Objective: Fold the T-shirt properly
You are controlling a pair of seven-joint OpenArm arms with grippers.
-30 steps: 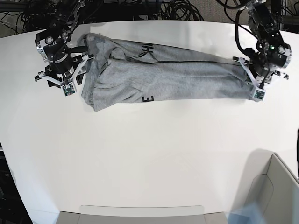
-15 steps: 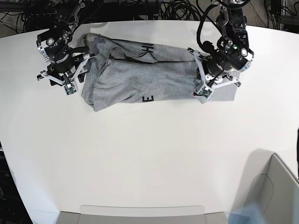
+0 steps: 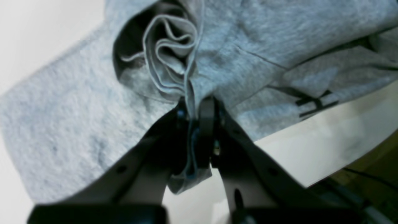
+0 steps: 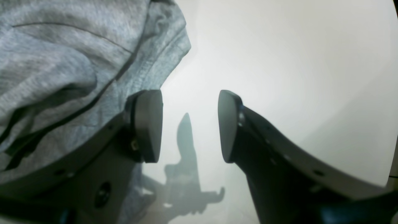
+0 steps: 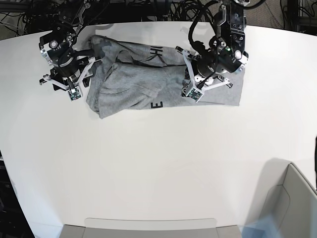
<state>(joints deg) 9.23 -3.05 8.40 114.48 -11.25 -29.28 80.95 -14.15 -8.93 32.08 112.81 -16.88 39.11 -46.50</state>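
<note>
The heather-grey T-shirt (image 5: 131, 82) lies along the far part of the white table (image 5: 148, 158), with black letters showing on it. My left gripper (image 5: 200, 74) is over the shirt's middle right. In the left wrist view this left gripper (image 3: 195, 109) is shut on a bunched fold of the T-shirt (image 3: 62, 109), lifted over the lower layer. My right gripper (image 5: 85, 58) stands at the shirt's left end. The right wrist view shows the right gripper (image 4: 189, 124) open with bare table between its fingers and the T-shirt (image 4: 62, 62) beside its left finger.
A grey box (image 5: 292, 198) stands at the near right corner. A flat grey tray (image 5: 148, 227) lies along the near edge. Black cables (image 5: 188, 10) run behind the table's far edge.
My left gripper has carried the shirt's right end leftwards, from the far right to over the shirt's middle, doubling the cloth. The right arm has stayed where it was.
</note>
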